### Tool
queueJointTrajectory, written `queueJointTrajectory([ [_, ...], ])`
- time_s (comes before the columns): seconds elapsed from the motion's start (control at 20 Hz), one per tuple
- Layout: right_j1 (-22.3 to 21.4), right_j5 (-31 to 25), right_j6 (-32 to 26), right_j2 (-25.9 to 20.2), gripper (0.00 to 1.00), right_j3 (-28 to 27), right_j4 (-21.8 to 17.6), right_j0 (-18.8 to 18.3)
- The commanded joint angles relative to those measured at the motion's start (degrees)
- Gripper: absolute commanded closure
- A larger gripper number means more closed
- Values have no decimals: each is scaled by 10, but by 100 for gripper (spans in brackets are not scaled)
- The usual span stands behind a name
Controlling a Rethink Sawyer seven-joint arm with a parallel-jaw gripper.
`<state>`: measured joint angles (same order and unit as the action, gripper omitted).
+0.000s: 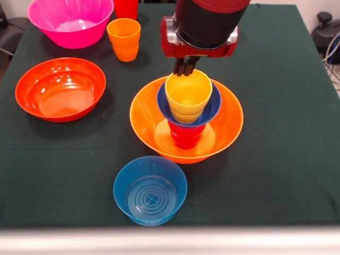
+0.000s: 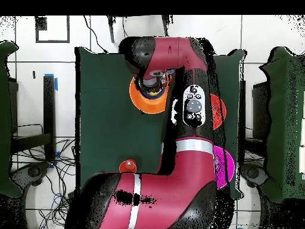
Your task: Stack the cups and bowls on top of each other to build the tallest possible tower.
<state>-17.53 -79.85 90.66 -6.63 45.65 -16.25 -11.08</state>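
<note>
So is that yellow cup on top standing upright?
Yes. The yellow cup sits mouth-up in the small blue bowl.

No readable text, brand, or number shows anywhere; a white oval panel [image 2: 192, 108] on the arm [image 2: 187, 149] carries dark marks too small to read.

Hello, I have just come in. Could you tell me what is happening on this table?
A robot arm is building a tower of cups and bowls. In the big orange bowl stands a red cup, then a dark blue bowl, then a yellow cup. The gripper sits at that cup's far rim. An orange-red bowl, a pink bowl, a light blue bowl and an orange cup wait unstacked.
</note>
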Motion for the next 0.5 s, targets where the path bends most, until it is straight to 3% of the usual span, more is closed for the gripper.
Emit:
queueJointTrajectory([
  [0.05,15,-64,-70,-7,100,65,-33,4],
  [0.5,33,-93,-69,-5,100,32,-42,9],
])
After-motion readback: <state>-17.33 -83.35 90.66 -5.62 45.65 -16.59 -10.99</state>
